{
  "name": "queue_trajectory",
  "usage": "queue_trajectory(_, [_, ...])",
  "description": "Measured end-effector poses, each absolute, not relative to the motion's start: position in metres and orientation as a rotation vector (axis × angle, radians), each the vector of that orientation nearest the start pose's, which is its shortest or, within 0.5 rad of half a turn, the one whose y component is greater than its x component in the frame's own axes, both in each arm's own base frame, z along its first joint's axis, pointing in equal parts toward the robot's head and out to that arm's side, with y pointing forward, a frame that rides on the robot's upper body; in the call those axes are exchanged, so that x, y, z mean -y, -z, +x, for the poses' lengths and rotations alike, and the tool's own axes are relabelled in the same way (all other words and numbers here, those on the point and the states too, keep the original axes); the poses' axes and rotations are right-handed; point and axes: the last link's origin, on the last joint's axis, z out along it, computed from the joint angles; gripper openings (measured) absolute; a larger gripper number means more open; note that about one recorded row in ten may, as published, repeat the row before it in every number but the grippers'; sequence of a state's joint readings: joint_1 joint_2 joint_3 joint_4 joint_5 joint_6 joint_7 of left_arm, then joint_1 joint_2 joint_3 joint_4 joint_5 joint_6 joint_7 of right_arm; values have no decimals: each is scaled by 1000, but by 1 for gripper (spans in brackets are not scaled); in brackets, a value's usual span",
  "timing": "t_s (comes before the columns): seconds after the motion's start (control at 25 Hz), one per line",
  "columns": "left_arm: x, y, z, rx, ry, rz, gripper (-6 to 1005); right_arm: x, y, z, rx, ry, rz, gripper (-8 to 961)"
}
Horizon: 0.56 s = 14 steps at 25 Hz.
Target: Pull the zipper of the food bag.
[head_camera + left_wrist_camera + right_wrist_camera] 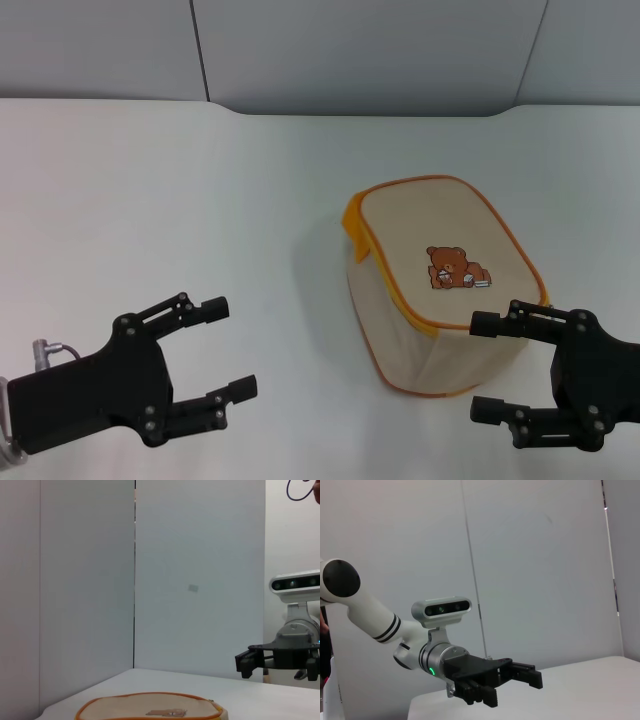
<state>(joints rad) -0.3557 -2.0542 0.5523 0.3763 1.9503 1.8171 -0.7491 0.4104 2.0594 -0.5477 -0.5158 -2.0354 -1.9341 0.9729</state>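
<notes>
Food bag [440, 285] untouched, left pincer [222, 348] spread, right pincer [488, 365] spread beside it

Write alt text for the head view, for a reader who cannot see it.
A beige food bag with orange piping and a small bear picture sits on a white table, untouched. The open right gripper hovers at its near right corner. The open left gripper hangs well off to the bag's left.
</notes>
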Motion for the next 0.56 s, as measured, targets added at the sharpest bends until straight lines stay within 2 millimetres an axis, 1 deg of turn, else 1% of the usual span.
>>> queue_trajectory(0.56, [-237,13,-296,193,1010,-2665,834,-248,-5,280,-269,-1058,-2795,804])
